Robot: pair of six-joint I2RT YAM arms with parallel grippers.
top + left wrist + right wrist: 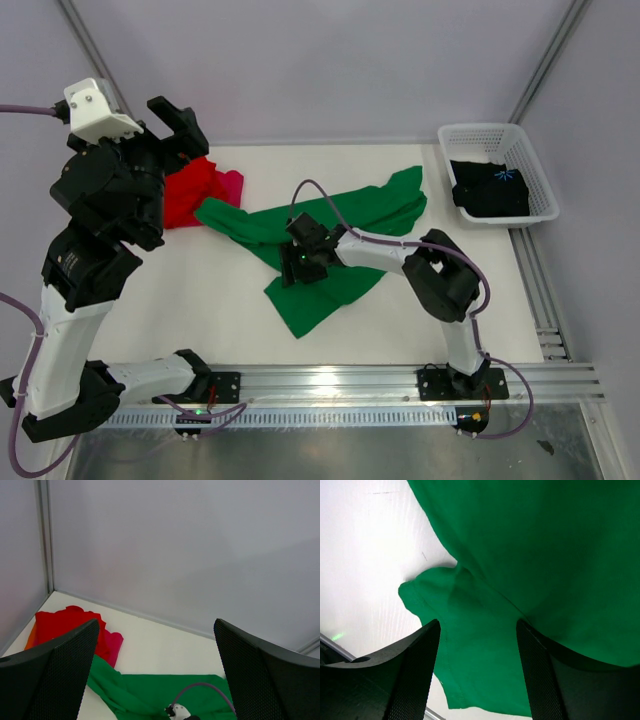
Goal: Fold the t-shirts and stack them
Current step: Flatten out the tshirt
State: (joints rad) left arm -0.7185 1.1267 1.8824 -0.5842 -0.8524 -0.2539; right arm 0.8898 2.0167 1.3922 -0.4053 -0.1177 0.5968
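The green t-shirt (340, 225) lies unfolded and wrinkled in the middle of the white table (200, 320). It stretches in a diagonal from the far right side toward the near centre. The right gripper (295, 262) is directly over its near part. In the right wrist view the green cloth (545, 555) fills almost all the space under and between the two black fingers (415, 670), and one small corner of the shirt lies out on the bare table to the left. The jaws of this gripper stand apart and do not pinch the cloth. Whether the fingertips touch the shirt, I cannot tell.

The red t-shirt (185, 195) lies in a heap at the far left of the table. The pink t-shirt (232, 185) is under its right edge, and both touch the left end of the green one. The black t-shirt (490, 188), with a small blue print, lies inside the white basket (490, 130) at the far right corner.

The left gripper (180, 125) is raised high over the far left side, above the red heap. Its jaws are wide apart and there is nothing between them.
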